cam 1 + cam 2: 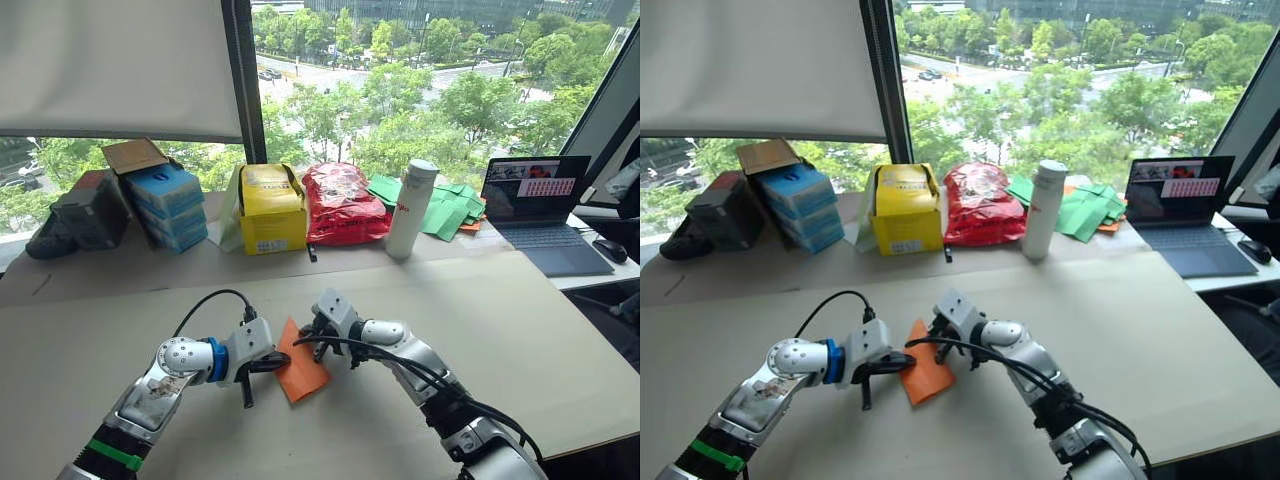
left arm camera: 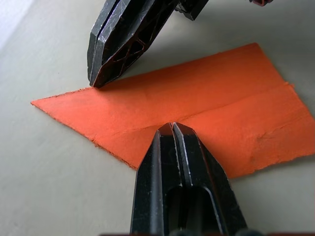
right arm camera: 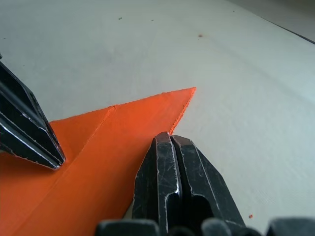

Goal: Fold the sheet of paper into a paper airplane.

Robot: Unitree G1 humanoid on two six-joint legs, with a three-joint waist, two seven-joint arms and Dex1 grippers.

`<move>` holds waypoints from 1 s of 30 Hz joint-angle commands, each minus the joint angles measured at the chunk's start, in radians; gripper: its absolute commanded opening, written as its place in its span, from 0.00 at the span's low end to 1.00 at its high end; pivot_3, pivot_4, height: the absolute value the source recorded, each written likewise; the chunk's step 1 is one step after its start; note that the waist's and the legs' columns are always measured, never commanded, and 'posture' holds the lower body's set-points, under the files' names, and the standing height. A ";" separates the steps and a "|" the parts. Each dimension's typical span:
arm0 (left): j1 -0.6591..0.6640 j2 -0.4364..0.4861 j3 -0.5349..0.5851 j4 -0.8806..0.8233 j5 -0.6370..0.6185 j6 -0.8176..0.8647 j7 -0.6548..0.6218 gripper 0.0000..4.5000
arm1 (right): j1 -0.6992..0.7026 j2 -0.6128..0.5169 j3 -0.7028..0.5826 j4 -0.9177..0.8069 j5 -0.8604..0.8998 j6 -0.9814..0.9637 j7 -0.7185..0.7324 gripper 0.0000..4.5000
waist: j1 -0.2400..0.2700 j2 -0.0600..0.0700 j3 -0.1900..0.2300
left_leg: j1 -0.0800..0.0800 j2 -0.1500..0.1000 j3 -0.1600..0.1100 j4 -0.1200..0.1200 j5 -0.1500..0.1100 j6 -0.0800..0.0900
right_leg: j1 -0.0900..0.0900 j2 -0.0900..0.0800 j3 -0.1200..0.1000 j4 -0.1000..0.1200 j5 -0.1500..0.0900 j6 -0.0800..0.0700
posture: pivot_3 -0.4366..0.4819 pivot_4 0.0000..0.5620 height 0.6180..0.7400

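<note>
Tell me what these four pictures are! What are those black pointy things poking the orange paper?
This is a robot with two arms. Two pictures come from cameras in its head, looking down over a big table. The other two come from small cameras on its wrists, very close up.

The black pointy things are its grippers, like hands with two fingers each. The left gripper and the right gripper both have their fingers shut together, with the tips pressed down on the folded orange paper. Neither one pinches the paper; it lies flat on the table with a crease along it and one sharp tip.

At the back by the window stand boxes, a red bag, a white bottle, green paper and a laptop.
</note>
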State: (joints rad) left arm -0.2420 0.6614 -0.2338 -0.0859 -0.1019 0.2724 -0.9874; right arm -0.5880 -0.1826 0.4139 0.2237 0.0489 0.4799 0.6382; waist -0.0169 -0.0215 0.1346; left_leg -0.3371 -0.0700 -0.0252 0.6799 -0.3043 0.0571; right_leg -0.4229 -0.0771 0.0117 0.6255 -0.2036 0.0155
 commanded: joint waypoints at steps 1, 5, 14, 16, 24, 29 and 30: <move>0.023 0.011 -0.035 0.023 0.035 0.013 -0.005 0.00 | -0.021 0.017 0.016 0.062 -0.040 -0.018 -0.004 0.00 | -0.002 0.000 0.000 | 0.000 0.000 0.000 0.000 0.000 0.000 | 0.000 0.000 0.000 0.000 0.000 0.000 | 0.48 0.27 1.00; 0.022 0.010 -0.035 0.026 0.035 0.010 -0.002 0.00 | -0.050 0.052 0.018 0.113 -0.064 -0.041 -0.014 0.00 | -0.002 0.000 0.000 | 0.000 0.000 0.000 0.000 0.000 0.000 | 0.000 0.000 0.000 0.000 0.000 0.000 | 0.48 0.27 1.00; 0.027 0.012 -0.035 0.026 0.034 0.008 0.001 0.00 | 0.018 0.009 -0.040 -0.076 -0.021 -0.088 0.039 0.00 | 0.001 0.002 0.001 | -0.001 0.000 0.000 -0.001 -0.001 0.001 | -0.001 0.000 0.000 -0.001 0.000 0.000 | 0.48 0.27 1.00; 0.028 0.012 -0.034 0.027 0.034 0.007 0.000 0.00 | 0.033 0.013 -0.044 -0.105 -0.015 -0.087 0.040 0.00 | 0.001 0.002 0.001 | -0.003 0.000 0.000 -0.001 -0.001 0.001 | -0.002 0.000 0.000 -0.002 0.000 0.000 | 0.48 0.27 1.00; 0.021 0.012 -0.036 0.033 0.034 0.004 -0.003 0.00 | 0.125 -0.043 0.028 -0.177 -0.060 -0.020 0.068 0.00 | 0.001 0.003 0.002 | -0.005 0.000 0.000 -0.001 -0.001 0.001 | -0.004 0.000 0.000 -0.002 0.000 0.000 | 0.48 0.27 1.00; 0.018 0.013 -0.037 0.039 0.037 0.001 -0.004 0.00 | 0.175 -0.064 0.035 -0.257 -0.058 0.025 0.067 0.00 | 0.002 0.003 0.002 | -0.005 0.000 0.000 -0.001 -0.001 0.001 | -0.003 0.000 0.000 -0.003 0.000 0.000 | 0.48 0.27 1.00; 0.017 0.012 -0.037 0.041 0.038 0.001 -0.003 0.00 | 0.183 -0.070 0.039 -0.268 -0.061 0.032 0.067 0.00 | 0.003 0.003 0.002 | -0.005 0.000 0.000 -0.001 -0.001 0.001 | -0.003 0.000 0.000 -0.003 0.000 0.000 | 0.48 0.27 1.00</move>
State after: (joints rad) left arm -0.2438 0.6634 -0.2399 -0.0848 -0.1016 0.2597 -0.9865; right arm -0.4203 -0.2415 0.4333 -0.0207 -0.0002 0.4841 0.6963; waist -0.0144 -0.0188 0.1362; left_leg -0.3417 -0.0699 -0.0253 0.6792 -0.3052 0.0584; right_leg -0.4256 -0.0774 0.0120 0.6226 -0.2040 0.0157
